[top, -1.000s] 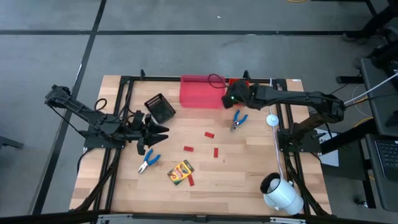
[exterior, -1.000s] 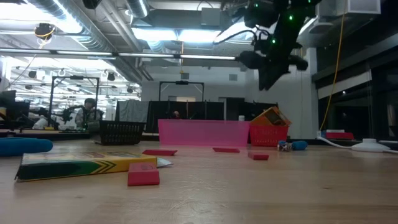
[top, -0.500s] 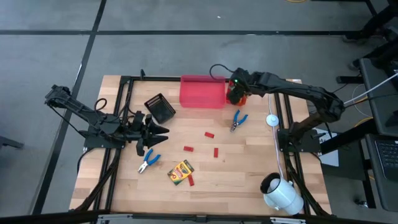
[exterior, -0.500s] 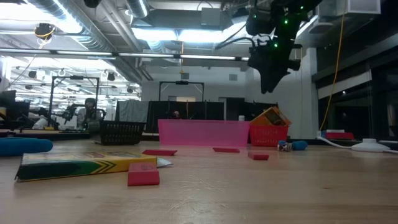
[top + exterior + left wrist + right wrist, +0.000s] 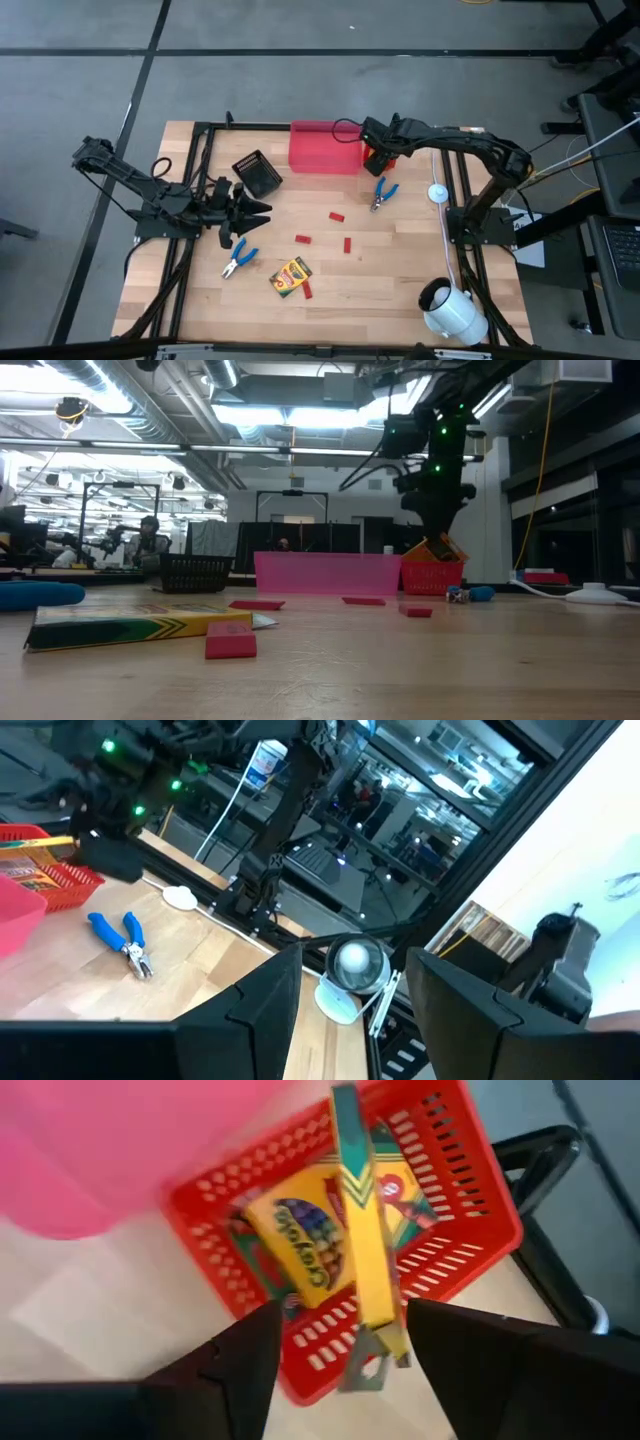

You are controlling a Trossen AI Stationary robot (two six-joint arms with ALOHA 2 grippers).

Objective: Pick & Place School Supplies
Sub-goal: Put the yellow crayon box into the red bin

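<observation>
Crayon box (image 5: 365,1230) on edge, orange bin (image 5: 480,1210)

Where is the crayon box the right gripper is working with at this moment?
In the right wrist view the crayon box stands on edge in the orange-red mesh bin, leaning over another box, between the open right gripper fingers. From above, that bin sits beside the pink bin.

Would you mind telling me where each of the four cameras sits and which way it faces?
High view: overhead, straight down on the table; both arms show.
Low view: at tabletop height, looking level across; the right arm hangs over the orange bin.
Left wrist view: on the left arm, facing blue-handled pliers; its own fingers show.
Right wrist view: looking down into the orange bin at crayon boxes; own fingers show.
Shared: both wrist views show the orange bin.
</observation>
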